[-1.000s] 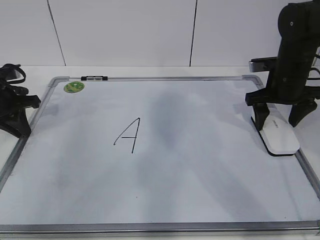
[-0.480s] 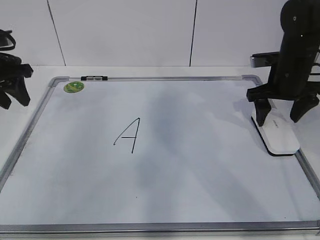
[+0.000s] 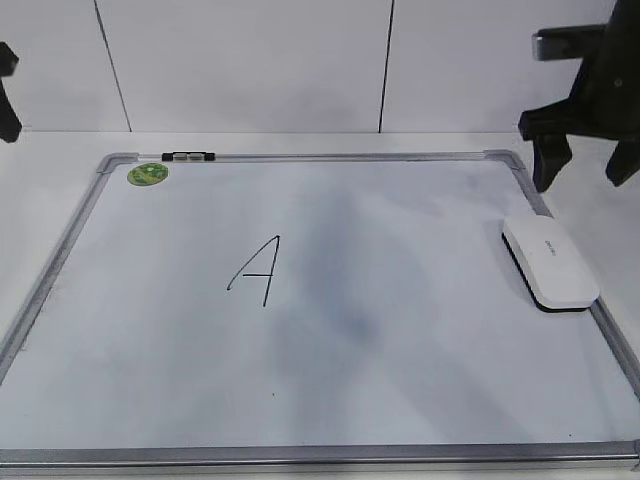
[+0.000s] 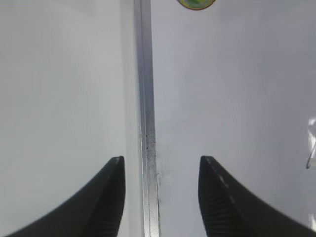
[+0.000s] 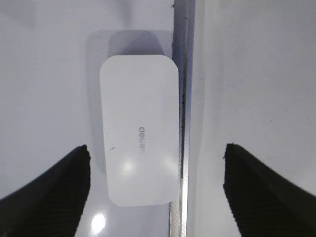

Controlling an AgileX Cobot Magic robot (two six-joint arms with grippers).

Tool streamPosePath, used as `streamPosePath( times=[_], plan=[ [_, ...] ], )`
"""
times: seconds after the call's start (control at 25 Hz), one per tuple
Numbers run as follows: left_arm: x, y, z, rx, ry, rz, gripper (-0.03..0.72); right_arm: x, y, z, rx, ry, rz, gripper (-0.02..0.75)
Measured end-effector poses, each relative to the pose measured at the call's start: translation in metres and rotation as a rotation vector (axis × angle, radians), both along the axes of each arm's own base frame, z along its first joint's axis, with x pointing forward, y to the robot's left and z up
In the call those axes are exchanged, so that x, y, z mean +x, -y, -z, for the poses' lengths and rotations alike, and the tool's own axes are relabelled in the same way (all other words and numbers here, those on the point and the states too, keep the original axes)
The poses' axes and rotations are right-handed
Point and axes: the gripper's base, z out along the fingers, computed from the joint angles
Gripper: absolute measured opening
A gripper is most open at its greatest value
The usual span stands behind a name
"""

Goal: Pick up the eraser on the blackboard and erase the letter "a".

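- looking from the left side first: the left gripper (image 4: pixel 160 197) hangs above the left rail of the blackboard (image 3: pixel 60 250), fingers (image 4: pixel 111 197) spread a moderate way apart with nothing between them. in the exterior view only a sliver of it shows at the top left edge, so it's well out of the action.
- green sticker (image 3: pixel 148 173) sits in the board's top left corner, and a small black clip thing (image 3: pixel 188 156) is on the top rail just beside it. neither is near anything that matters.
- middle-left of the board there's one marker letter (image 3: pixel 255 270), and honestly it reads as a pointed capital "A". i can't spot a separate small cursive letter "a" anywhere in these views, so either it's already gone or this is the mark meant. can't tell which.
- that letter is fully intact, no smearing on it.
- over on the right, the eraser (image 3: pixel 550 262) lies flat on the board, its long side right up against the right rail, felt side down. nobody is holding it.
- the right gripper (image 5: pixel 157 190) hovers above it, fingers (image 5: pixel 49 197) opened wide and empty.
- what's left, i'd say: just draw the arms back. the bench (image 3: pixel 600 190) around the board is no bother.
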Motion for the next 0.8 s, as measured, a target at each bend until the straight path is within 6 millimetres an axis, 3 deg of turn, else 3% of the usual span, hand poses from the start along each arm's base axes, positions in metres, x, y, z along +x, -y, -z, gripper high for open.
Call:
streamPosePath(
  times=[0.32, 0.56, 0.8],
  plan=[
    [-0.041, 0.008, -0.064, -0.091, 0.141, 0.006, 0.333, -0.039, 0.005, -0.078, 0.034, 0.196, 0.005, 0.578],
    [-0.083, 0.012, -0.112, -0.141, 0.274, 0.023, 0.307, -0.086, 0.009, -0.138, 0.077, 0.358, 0.016, 0.548],
    [-0.134, 0.015, -0.154, -0.171, 0.408, 0.045, 0.307, -0.130, 0.012, -0.179, 0.127, 0.487, 0.013, 0.547]
  ],
)
